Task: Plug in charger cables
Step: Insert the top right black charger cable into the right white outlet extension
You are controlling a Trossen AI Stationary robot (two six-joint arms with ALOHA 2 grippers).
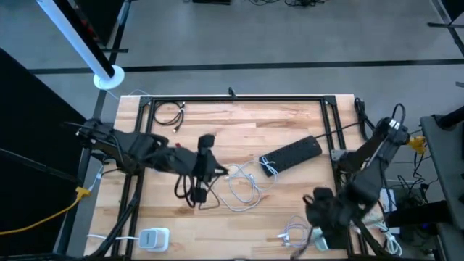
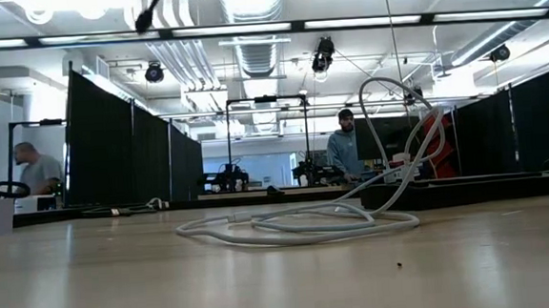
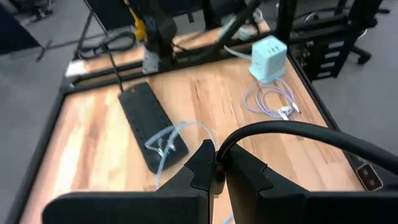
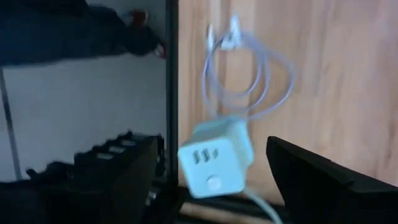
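My left gripper [image 1: 201, 174] hangs over the middle of the table, shut on a black charger cable [image 3: 292, 129] whose loops [image 1: 194, 194] dangle under it. A white charger cable [image 1: 243, 190] lies in loops on the table. One of its ends rests at the black power strip [image 1: 291, 154]. My right gripper [image 4: 211, 152] is open above a white charger block [image 4: 217, 165] at the near right corner, one finger on each side and clear of it. A pale coiled cable [image 4: 249, 74] lies beside the block. My left gripper pinches a stretch of the black cable [image 3: 219, 163] between its two fingertips. From the fingers the cable arches up and away to one side [image 3: 323, 134]. In the high view its loops hang below the gripper; whether they reach the table I cannot tell.
Another black cable [image 1: 168, 114] lies coiled at the far left corner. A second white charger block [image 1: 154, 238] sits at the near left edge. A yellow cable [image 1: 43, 210] runs off the table's left. A black frame [image 1: 239, 99] rims the table. People stand in the room behind [image 2: 346, 150].
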